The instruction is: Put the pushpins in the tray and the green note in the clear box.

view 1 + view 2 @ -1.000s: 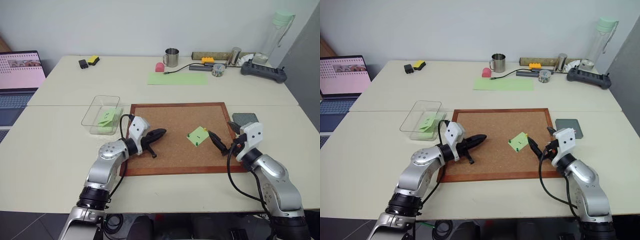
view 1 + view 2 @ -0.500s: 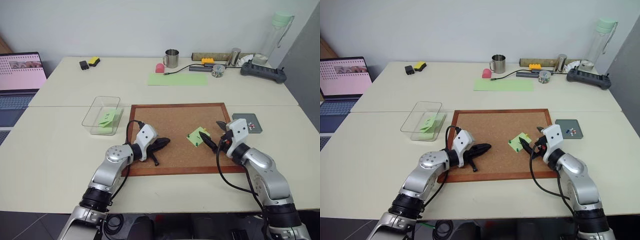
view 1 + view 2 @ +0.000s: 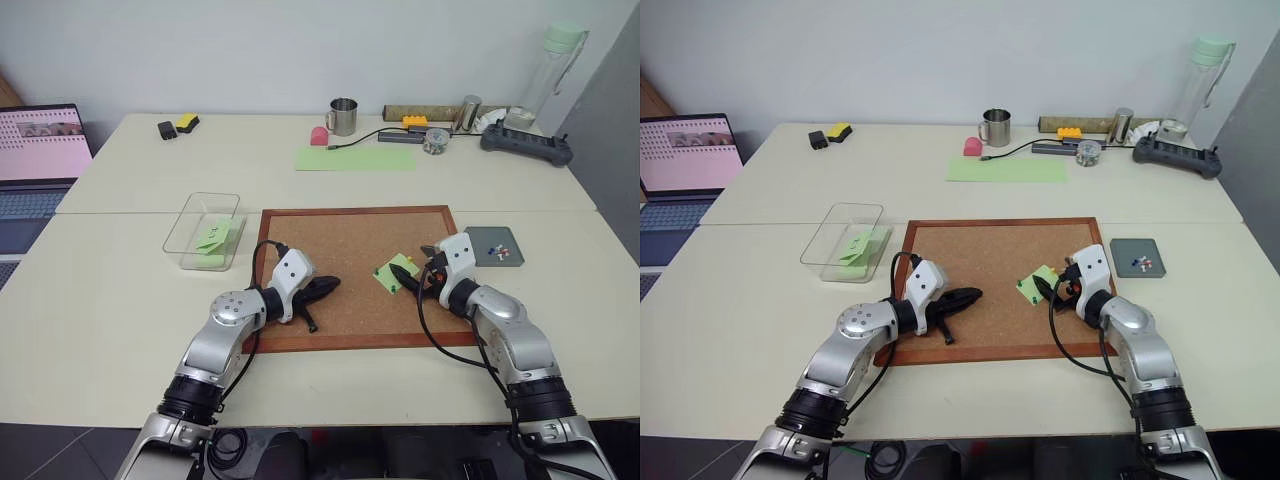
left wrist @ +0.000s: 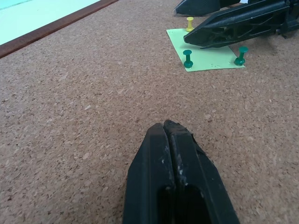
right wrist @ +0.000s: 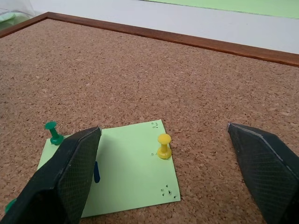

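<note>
Wood-framed corkboard (image 3: 340,250), steel mug (image 3: 343,115), laptop (image 3: 38,150), long pale-green sheet (image 3: 355,158), black controller (image 3: 527,143)

head pair: high, downward | wrists: low, close | shared: corkboard (image 3: 355,270)

A small light-green square sticky note (image 3: 395,273) lies on the wood-framed corkboard (image 3: 340,230), pinned by tiny plastic-headed pushpins (image 5: 164,145). Transparent rectangular plastic box (image 3: 192,222) left of it, small flat grey square tray (image 3: 480,256) right, all on the pale desk (image 3: 120,300).
</note>
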You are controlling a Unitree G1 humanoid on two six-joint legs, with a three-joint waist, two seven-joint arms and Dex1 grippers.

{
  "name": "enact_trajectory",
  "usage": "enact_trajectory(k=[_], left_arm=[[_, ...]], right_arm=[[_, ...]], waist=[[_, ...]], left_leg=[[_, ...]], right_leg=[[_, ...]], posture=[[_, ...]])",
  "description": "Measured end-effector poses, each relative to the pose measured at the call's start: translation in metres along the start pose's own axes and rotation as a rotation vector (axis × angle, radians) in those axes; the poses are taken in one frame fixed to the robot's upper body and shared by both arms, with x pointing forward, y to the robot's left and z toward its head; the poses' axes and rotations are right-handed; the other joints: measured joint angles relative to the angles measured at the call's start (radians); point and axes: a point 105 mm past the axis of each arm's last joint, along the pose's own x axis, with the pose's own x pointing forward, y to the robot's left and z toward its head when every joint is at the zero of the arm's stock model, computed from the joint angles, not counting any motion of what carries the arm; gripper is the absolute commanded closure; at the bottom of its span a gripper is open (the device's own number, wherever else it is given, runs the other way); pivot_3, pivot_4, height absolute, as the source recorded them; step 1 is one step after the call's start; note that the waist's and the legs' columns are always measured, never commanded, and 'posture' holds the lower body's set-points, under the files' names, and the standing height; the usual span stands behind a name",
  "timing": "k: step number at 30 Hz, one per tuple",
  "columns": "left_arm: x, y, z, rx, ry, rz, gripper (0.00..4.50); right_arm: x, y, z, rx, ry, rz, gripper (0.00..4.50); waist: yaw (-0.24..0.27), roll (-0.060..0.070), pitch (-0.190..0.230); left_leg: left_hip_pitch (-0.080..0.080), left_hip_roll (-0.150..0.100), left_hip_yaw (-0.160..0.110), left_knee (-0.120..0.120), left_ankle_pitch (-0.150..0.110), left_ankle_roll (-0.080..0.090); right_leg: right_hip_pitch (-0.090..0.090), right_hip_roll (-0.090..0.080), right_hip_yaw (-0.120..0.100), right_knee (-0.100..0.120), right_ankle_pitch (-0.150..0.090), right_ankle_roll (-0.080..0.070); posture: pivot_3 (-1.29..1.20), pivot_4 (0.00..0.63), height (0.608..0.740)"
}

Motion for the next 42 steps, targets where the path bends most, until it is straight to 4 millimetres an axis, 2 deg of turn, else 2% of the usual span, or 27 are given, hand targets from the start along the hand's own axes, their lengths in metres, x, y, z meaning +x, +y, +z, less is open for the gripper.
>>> enact_trajectory(k=[25, 26, 32, 42], left_arm=[[-0.0004, -0.0007, 0.0007, -0.006, 0.008, 0.0, 4.49], [-0.0004, -0.0007, 0.0007, -0.006, 0.008, 0.001, 4.5], [-0.0004, -0.0006, 0.0008, -0.005, 0.008, 0.001, 4.5], [-0.0007, -0.0002, 0.001, -0.003, 0.008, 0.003, 4.5]], right_arm=[[0.006, 0.001, 0.0032, 0.004, -0.011, 0.002, 0.0], [0.006, 0.001, 0.0032, 0.004, -0.011, 0.002, 0.34], [0.0059, 0.0009, 0.0033, 0.004, -0.011, 0.002, 1.62], [0.0059, 0.0009, 0.0033, 0.005, -0.011, 0.002, 3.52]], waist=[[0.0, 0.0, 0.0], [0.0, 0.0, 0.0], [0.0, 0.0, 0.0], [0.0, 0.0, 0.0]], left_leg=[[0.0, 0.0, 0.0, 0.0, 0.0, 0.0], [0.0, 0.0, 0.0, 0.0, 0.0, 0.0], [0.0, 0.0, 0.0, 0.0, 0.0, 0.0], [0.0, 0.0, 0.0, 0.0, 0.0, 0.0]], right_leg=[[0.0, 0.0, 0.0, 0.0, 0.0, 0.0], [0.0, 0.0, 0.0, 0.0, 0.0, 0.0], [0.0, 0.0, 0.0, 0.0, 0.0, 0.0], [0.0, 0.0, 0.0, 0.0, 0.0, 0.0]], posture=[[0.0, 0.15, 0.74], [0.0, 0.15, 0.74], [0.0, 0.15, 0.74], [0.0, 0.15, 0.74]])
